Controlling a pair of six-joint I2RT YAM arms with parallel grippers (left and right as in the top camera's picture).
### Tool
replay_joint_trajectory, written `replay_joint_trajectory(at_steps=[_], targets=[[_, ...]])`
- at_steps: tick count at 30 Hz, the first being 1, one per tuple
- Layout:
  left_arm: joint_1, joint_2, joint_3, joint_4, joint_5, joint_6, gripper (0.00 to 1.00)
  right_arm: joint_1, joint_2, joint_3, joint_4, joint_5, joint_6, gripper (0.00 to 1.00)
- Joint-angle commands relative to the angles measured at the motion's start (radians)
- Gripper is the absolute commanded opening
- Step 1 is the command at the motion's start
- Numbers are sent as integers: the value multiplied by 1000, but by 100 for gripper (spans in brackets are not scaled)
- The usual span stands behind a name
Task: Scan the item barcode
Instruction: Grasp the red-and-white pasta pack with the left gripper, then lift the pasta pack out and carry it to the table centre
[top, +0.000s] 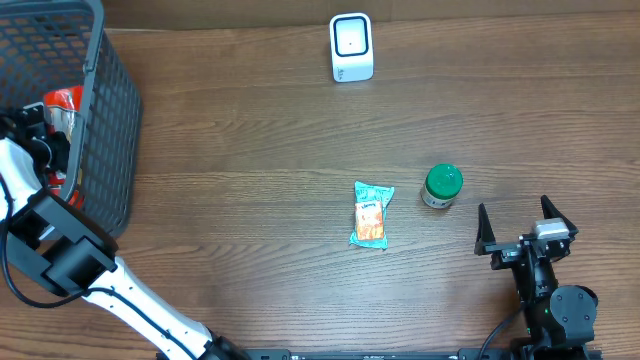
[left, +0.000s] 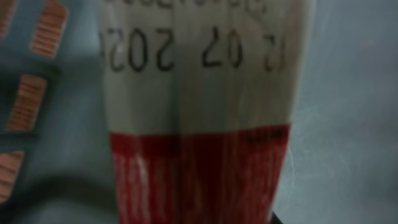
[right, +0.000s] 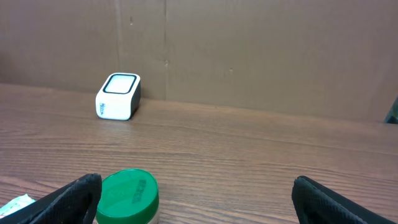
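At nine o'clock the left gripper (top: 45, 128) is reaching inside the dark wire-mesh basket (top: 112, 130), clenching a red-and-white plastic packet (left: 199, 124). The white box-shaped scanner (top: 351, 47) is sitting at twelve o'clock. At five o'clock the right gripper (top: 515, 208) is hanging spread wide, holding nothing.

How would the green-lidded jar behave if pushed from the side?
The green-lidded jar stands upright and looks squat, so it would probably slide on the smooth table rather than tip. Being round, it could roll away if knocked over.
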Motion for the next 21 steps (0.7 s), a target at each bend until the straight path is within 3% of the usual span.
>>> replay_joint_trajectory(at_steps=[1, 9, 21], targets=[[-6, 87, -29, -16, 6, 11, 4, -5, -8, -11, 6, -5, -1, 100], [-6, 40, 77, -65, 7, -27, 4, -5, -8, -11, 6, -5, -1, 100], [-9, -275, 165, -39, 14, -234, 4, -5, -8, -11, 6, -5, -1, 100]])
